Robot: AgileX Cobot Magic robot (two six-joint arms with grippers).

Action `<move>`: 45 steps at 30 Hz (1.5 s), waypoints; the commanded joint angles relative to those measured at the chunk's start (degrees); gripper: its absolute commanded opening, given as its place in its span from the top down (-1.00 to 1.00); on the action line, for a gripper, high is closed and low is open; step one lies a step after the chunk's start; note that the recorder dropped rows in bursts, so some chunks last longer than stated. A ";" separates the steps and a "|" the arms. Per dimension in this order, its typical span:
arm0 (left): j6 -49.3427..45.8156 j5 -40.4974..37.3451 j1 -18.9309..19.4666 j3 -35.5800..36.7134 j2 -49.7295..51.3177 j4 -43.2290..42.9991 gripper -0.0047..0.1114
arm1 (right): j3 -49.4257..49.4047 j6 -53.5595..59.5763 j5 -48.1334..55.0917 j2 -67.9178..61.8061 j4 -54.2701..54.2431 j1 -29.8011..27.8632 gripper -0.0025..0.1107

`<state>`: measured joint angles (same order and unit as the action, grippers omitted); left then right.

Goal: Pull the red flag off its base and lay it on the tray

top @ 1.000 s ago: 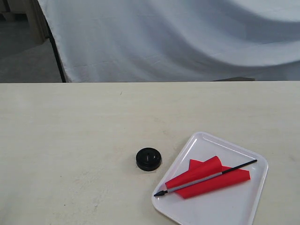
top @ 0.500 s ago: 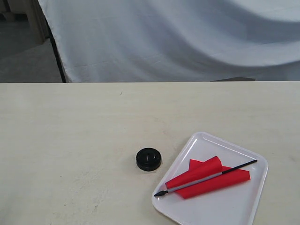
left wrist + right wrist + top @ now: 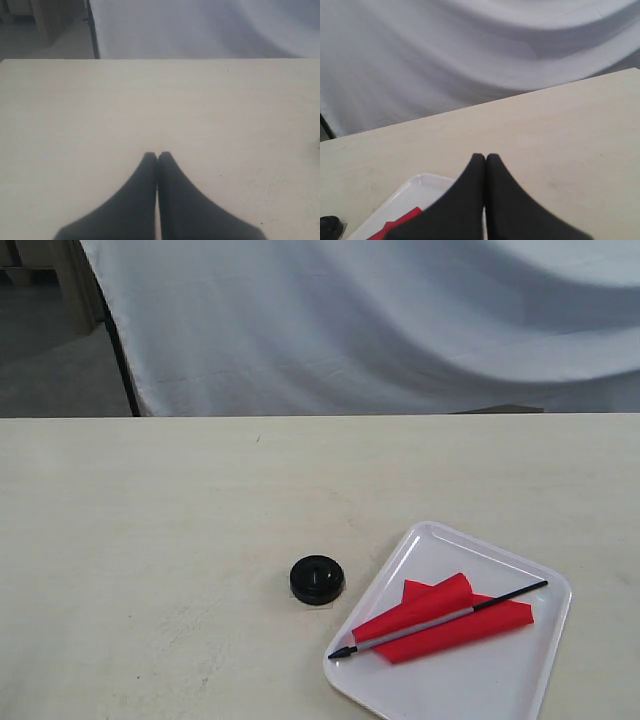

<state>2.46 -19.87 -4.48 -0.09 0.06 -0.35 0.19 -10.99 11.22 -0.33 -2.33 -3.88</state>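
Note:
The red flag (image 3: 445,620) lies flat inside the white tray (image 3: 520,680) at the front right of the table, its thin pole running diagonally with the black tip toward the tray's left rim. The round black base (image 3: 317,579) stands bare on the table just left of the tray. Neither arm shows in the exterior view. My left gripper (image 3: 157,156) is shut with nothing in it, over bare tabletop. My right gripper (image 3: 485,157) is shut and holds nothing, near the tray (image 3: 405,197), where a corner of the red flag (image 3: 400,222) peeks out. The base (image 3: 329,227) shows at that view's edge.
A pale wooden table (image 3: 150,540) fills the scene, backed by a draped white cloth (image 3: 380,320). A dark stand leg (image 3: 120,350) rises behind the table's far left edge.

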 commanded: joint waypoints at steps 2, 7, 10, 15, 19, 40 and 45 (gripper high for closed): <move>-0.08 0.15 -0.25 0.09 -0.06 0.01 0.92 | -0.19 -0.11 2.83 0.33 4.14 1.90 0.96; -0.08 0.15 -0.25 0.09 -0.06 0.01 0.92 | -0.19 -0.11 2.61 0.33 4.14 4.33 0.96; -0.08 0.15 -0.25 0.09 -0.06 0.01 0.92 | -0.19 -0.11 2.61 0.33 4.14 4.91 0.96; -0.08 0.15 -0.25 0.09 -0.06 0.01 0.92 | -0.19 -0.11 2.35 0.33 4.03 4.91 0.96; -0.08 0.15 -0.25 0.09 -0.06 0.01 0.92 | -0.19 -0.11 2.35 0.33 3.88 4.91 0.96; -0.08 0.15 -0.25 0.09 -0.06 0.01 0.92 | -0.19 -0.11 2.35 0.33 3.88 4.91 0.96; -0.08 0.15 -0.25 0.09 -0.06 0.01 0.92 | -0.19 -0.11 2.35 0.33 3.88 4.91 0.96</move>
<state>2.46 -19.87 -4.48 -0.09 0.06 -0.35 0.19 -11.12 13.74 -0.33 1.16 0.96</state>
